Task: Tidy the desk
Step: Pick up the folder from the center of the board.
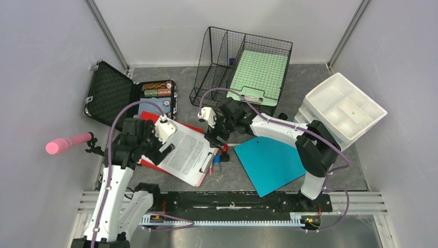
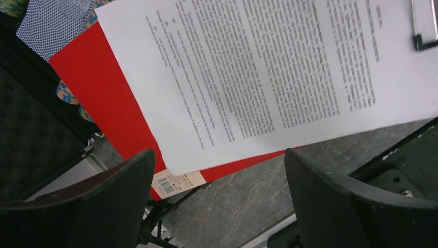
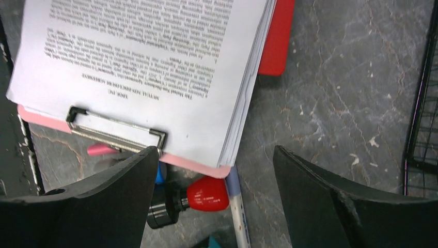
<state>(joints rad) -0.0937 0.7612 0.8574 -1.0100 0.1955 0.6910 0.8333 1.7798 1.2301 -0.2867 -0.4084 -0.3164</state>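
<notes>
The dark-grey stone-look desk [image 1: 302, 75] carries a pink clipboard with printed papers [image 1: 186, 152] that lies on a red folder [image 1: 148, 115]. My left gripper [image 1: 166, 149] hovers over the clipboard's left part, open and empty. In the left wrist view my left gripper [image 2: 219, 155] has its jaws wide apart over the papers [image 2: 258, 67], the red folder [image 2: 103, 93] and the desk [image 2: 248, 196]. My right gripper [image 1: 214, 137] is open and empty above the clipboard's clip end. In the right wrist view my right gripper [image 3: 216, 152] is above the papers [image 3: 144, 57] and a red-knobbed black item [image 3: 208, 194].
A teal folder [image 1: 271, 163] lies right of centre. A wire basket [image 1: 212, 72] holding a green clipboard [image 1: 258, 72] stands at the back. A white drawer organiser [image 1: 315, 116] is at the right, an open black case [image 1: 111, 93] at the left. A pen [image 3: 237, 217] lies beside the knob.
</notes>
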